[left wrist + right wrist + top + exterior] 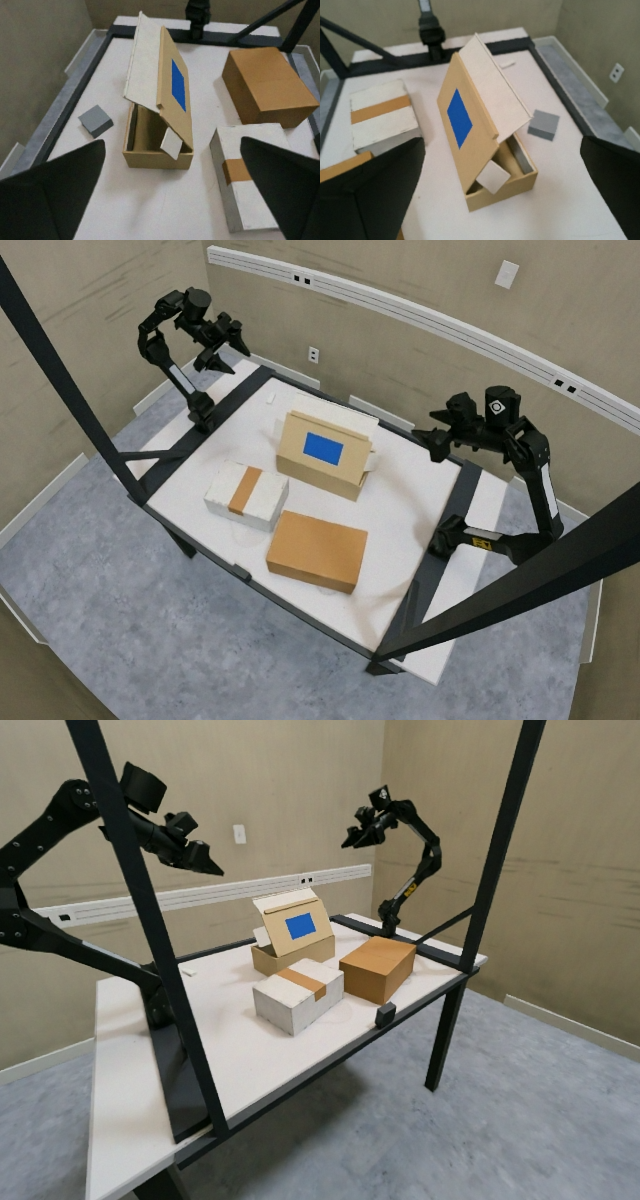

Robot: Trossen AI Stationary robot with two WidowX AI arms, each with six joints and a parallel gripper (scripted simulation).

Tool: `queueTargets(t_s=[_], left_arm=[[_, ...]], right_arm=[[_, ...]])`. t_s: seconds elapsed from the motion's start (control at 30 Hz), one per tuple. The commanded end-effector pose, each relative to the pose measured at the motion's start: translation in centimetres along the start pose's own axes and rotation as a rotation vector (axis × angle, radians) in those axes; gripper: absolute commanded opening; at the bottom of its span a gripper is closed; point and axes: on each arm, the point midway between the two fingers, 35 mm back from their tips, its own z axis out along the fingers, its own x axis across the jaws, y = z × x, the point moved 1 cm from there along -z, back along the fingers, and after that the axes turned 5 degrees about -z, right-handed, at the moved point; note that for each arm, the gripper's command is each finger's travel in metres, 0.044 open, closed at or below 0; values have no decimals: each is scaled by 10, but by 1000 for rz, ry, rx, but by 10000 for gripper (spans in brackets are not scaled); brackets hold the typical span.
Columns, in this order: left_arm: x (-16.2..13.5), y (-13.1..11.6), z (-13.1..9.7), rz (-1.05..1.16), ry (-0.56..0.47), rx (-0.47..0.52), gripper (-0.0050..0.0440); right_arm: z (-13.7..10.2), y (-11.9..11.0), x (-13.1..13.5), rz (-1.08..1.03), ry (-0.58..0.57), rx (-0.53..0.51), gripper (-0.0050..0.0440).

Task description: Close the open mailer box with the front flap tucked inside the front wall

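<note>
The tan mailer box (pixel 315 480) (pixel 157 161) (pixel 506 194) sits on the table. Its blue-labelled lid (pixel 289 438) (pixel 276 934) (pixel 470 160) is raised and slants over the tray. The front flap (pixel 336 415) (pixel 284 899) (pixel 145 65) (pixel 495 95) extends from the lid's free edge, outside the tray. One side flap (pixel 262 937) (pixel 493 176) sticks out at the right arm's end; another side flap (pixel 171 143) shows at the left arm's end. Most of the inside is hidden. My left gripper (pixel 241 364) (pixel 172 145) and right gripper (pixel 421 423) (pixel 348 846) (pixel 502 139) are open, empty and raised away from the box.
A grey block (pixel 96 121) (pixel 544 125) lies beside the box's open side. A small white piece (pixel 270 398) (pixel 189 972) lies near the left arm. A white taped box (pixel 219 493) (pixel 273 1009) and a brown box (pixel 317 550) (pixel 361 978) stand on the hinge side.
</note>
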Motion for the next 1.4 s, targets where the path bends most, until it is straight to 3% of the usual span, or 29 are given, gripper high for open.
queueTargets(t_s=[0.0, 0.17, 0.33, 0.5, 0.57, 0.63, 1.07, 1.37], left_arm=[[-1, 6, -4, 5, -5, -16, 400], [0, 4, -3, 2, -1, -12, 400], [-1, 7, 3, 8, -1, -11, 400], [-4, 19, 15, 12, -2, -37, 400], [-4, 19, 15, 12, -2, -37, 400], [-4, 23, 17, 12, -3, -48, 400], [-4, 20, 24, 11, -4, -58, 400], [-4, 16, 30, 11, -4, -58, 400]], right_arm=[[-2, 6, 1, 4, 4, -23, 400], [-2, 5, 0, 1, 2, -23, 400], [6, -11, -7, 16, -22, 35, 280], [33, -36, -21, 61, -2, 88, 160], [33, -36, -21, 61, -2, 88, 160], [46, -44, -25, 77, 30, 93, 120], [138, -107, -35, 200, 396, 102, 120], [163, -119, -29, 235, 511, 85, 120]])
